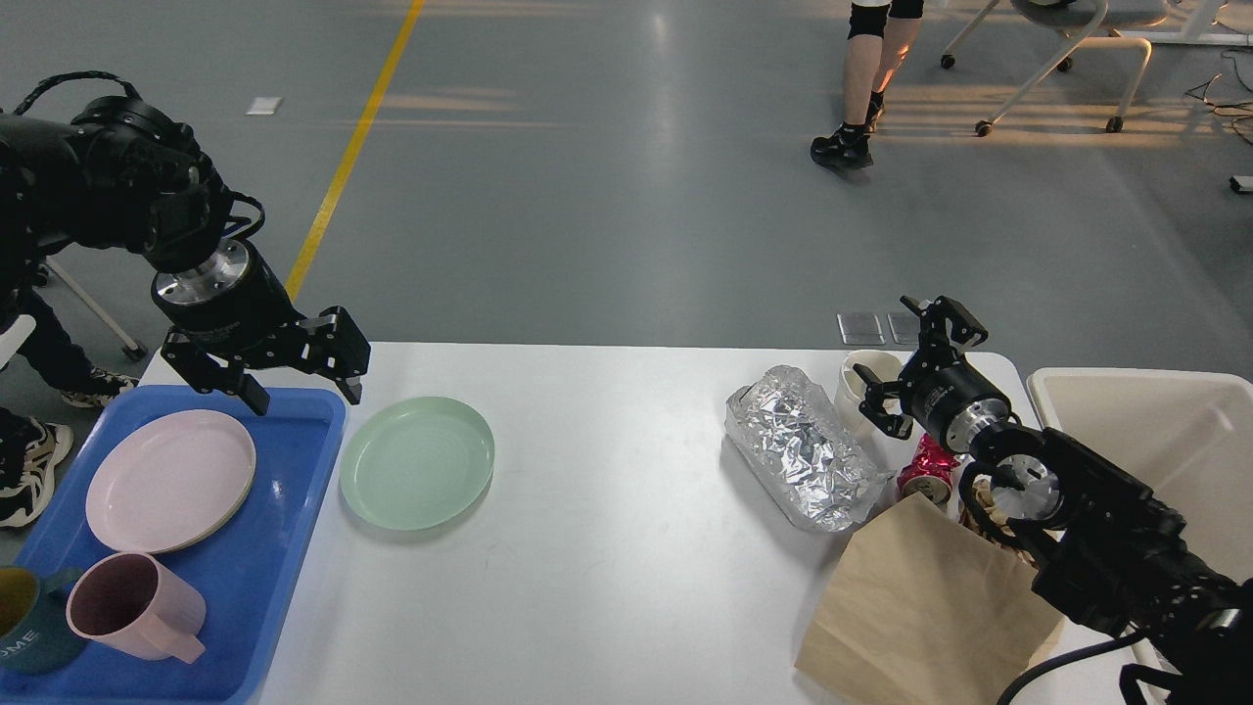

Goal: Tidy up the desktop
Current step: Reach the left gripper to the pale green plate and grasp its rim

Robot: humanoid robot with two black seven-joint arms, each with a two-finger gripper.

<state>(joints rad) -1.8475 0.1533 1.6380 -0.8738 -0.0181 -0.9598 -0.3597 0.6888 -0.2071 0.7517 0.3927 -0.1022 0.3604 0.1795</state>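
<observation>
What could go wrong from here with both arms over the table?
1. The left gripper hangs open above the blue tray edge; coming down for the green plate, its fingers may clip the rim.
2. The right gripper is open by the white cup, with the foil container and red can close by; it might knock them.

There is 1 view only, taken from the robot's own head, high above the near edge of the white desktop (607, 548) and tilted forward and down. It faces across the desktop toward grey floor (607, 196) with a yellow line (357, 147) beyond. The near edge falls below the picture. The blue tray (294, 548) is cut at the left border, the beige bin (1155, 431) at the right. With no 2nd view, nothing is shared.
</observation>
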